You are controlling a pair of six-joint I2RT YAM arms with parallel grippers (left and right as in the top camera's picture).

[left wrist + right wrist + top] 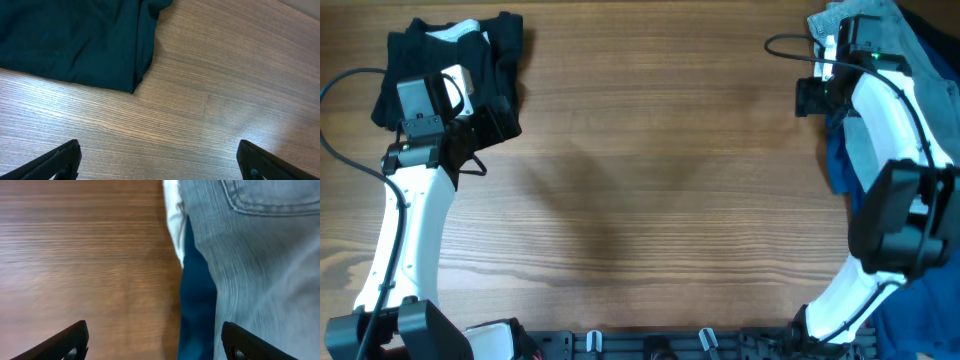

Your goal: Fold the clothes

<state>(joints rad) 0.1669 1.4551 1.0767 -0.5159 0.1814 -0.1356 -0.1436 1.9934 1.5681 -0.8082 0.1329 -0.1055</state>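
The clothes, pale light-blue denim shorts (260,255) with a stitched pocket seam at the top, lie on a pile at the table's far right (878,32). My right gripper (155,340) hangs open over the pile's left edge (832,55). One finger is above bare wood, the other above the denim, and nothing is between them. My left gripper (159,160) is open over bare wood at the far left (465,150), just short of a black garment, holding nothing.
The black garment (500,50) lies crumpled at the back left, its corner ahead of the left fingers (75,40). Under the shorts lie a dark-blue garment (197,305) and a strip of white cloth (172,215). The wooden table (650,180) stretches between the arms.
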